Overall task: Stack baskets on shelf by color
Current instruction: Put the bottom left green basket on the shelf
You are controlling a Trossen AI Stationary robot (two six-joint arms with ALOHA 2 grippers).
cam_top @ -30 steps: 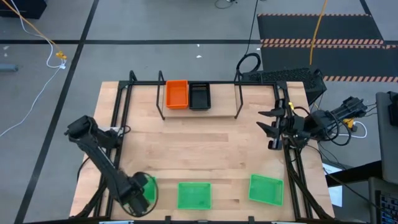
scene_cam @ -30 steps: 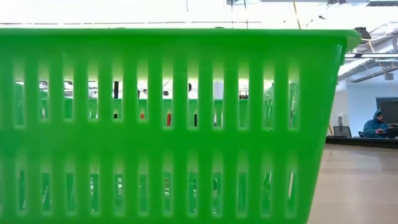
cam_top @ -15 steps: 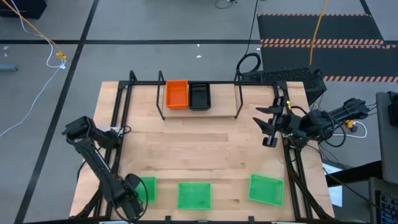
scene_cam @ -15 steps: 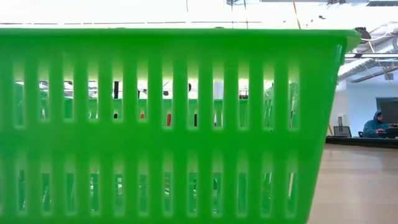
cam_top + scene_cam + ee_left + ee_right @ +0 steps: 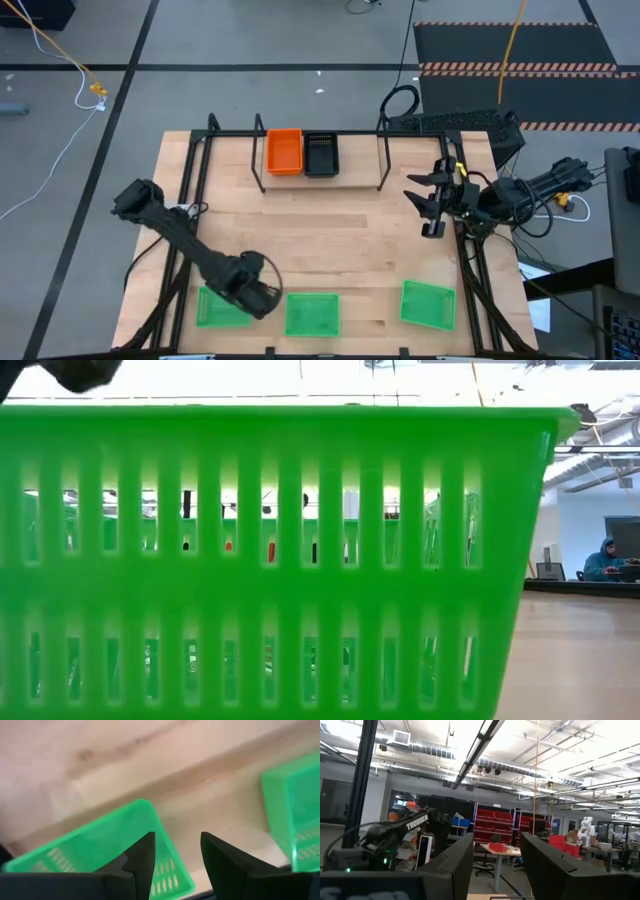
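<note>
Three green baskets sit on their bases along the table's near edge: left [image 5: 215, 310], middle [image 5: 312, 314] and right [image 5: 428, 304]. One orange basket [image 5: 284, 150] and one black basket [image 5: 321, 154] stand side by side on the black rod shelf [image 5: 383, 152] at the far edge. My left gripper [image 5: 262, 297] is open and hovers over the left green basket's right rim [image 5: 150, 820], with the middle basket [image 5: 295, 815] beside it. My right gripper [image 5: 424, 206] is open in the air at the table's right side. All the baskets are in view.
The black frame [image 5: 190, 190] runs along the table's sides. The bare wood [image 5: 320, 240] between shelf and green baskets holds nothing. The shelf's right third [image 5: 360, 155] holds no basket. The middle green basket [image 5: 270, 560] fills the low view. A person [image 5: 604, 560] sits far behind.
My left gripper has swung from the near left corner, over the left green basket, toward the right and a little toward the far edge, and now stands above that basket's right rim. My right gripper has drifted slightly toward the table's left.
</note>
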